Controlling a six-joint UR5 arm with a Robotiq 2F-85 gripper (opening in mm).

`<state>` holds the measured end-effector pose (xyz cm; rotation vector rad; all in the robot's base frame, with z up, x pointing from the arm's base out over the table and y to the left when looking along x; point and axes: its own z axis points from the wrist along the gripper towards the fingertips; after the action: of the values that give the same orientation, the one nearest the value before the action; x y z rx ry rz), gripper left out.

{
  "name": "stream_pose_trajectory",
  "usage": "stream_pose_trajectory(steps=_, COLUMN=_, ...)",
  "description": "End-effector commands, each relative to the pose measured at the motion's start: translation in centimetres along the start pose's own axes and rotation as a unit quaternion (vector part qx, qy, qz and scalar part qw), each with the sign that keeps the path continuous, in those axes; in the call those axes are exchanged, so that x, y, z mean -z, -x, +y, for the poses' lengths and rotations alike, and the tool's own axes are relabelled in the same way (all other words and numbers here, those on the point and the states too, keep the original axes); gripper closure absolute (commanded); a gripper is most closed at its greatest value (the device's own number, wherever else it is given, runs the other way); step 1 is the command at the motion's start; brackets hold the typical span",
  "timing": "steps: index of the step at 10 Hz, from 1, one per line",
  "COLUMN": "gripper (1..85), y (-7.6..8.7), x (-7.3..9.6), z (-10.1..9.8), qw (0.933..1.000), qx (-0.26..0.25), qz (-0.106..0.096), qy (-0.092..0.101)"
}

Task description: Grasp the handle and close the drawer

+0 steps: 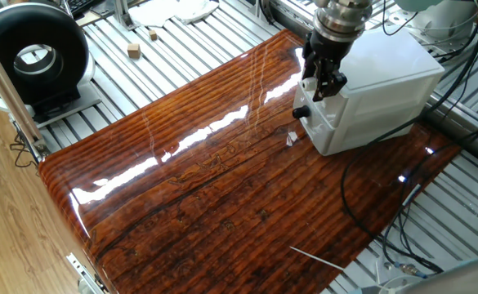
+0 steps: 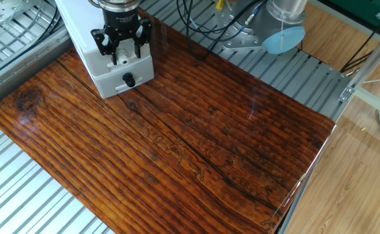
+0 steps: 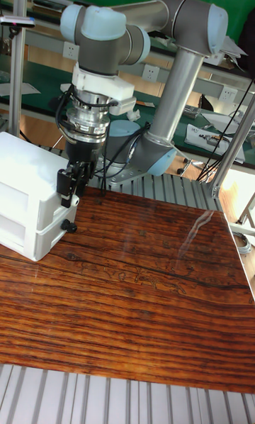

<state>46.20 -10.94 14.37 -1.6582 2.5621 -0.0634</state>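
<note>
A small white cabinet (image 2: 86, 29) stands at the edge of the glossy wooden table (image 2: 196, 136). Its upper drawer (image 3: 21, 201) sits with its front about level with the cabinet's front. My gripper (image 2: 121, 57) points down at that front, open around the small whitish handle (image 2: 121, 60), which shows between the black fingers. In one fixed view the gripper (image 1: 321, 86) covers most of the drawer front (image 1: 330, 104). The tall fixed view shows the gripper (image 3: 71, 193) against the cabinet's upper front corner, with the handle showing just below the fingers.
The lower drawer's black knob (image 2: 130, 80) is just below the gripper. Black cables (image 1: 361, 204) trail over the table beside the cabinet. A black round device (image 1: 33, 57) and a small wood block (image 1: 134, 51) sit off the table. The arm's base (image 3: 142, 154) stands behind the table.
</note>
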Motion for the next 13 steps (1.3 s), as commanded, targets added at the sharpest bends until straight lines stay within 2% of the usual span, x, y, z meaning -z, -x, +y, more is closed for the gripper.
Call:
stream_pose_trajectory(steps=1, gripper=27.0, y=0.6, x=1.4, z=-0.7, qw=0.9999, qx=0.002, qz=-0.005, qy=0.011)
stream_pose_trajectory(steps=4, gripper=28.0, y=1.5, x=3.3, z=-2.1, qw=1.0, qx=0.002, qz=0.004, qy=0.008)
stream_pose_trajectory(steps=7, gripper=32.7, y=4.0, x=5.7, z=-3.0, qw=0.999, qx=-0.036, qz=0.014, qy=0.022)
stream_pose_trajectory(steps=8, gripper=40.3, y=5.4, x=6.1, z=-3.5, qw=0.9981, qx=-0.056, qz=0.013, qy=0.024)
stream_pose_trajectory(steps=9, gripper=44.3, y=7.2, x=6.5, z=-4.1, qw=0.9959, qx=-0.087, qz=0.009, qy=0.023)
stream_pose_trajectory(steps=10, gripper=53.3, y=8.7, x=6.7, z=-4.4, qw=0.9927, qx=-0.118, qz=0.006, qy=0.023)
stream_pose_trajectory(steps=11, gripper=56.0, y=10.1, x=6.8, z=-4.5, qw=0.987, qx=-0.158, qz=-0.003, qy=0.029)
stream_pose_trajectory(steps=12, gripper=61.3, y=10.8, x=6.4, z=-5.4, qw=0.9845, qx=-0.174, qz=-0.008, qy=0.017)
stream_pose_trajectory(steps=13, gripper=66.0, y=11.7, x=5.8, z=-5.9, qw=0.9781, qx=-0.206, qz=-0.021, qy=0.019)
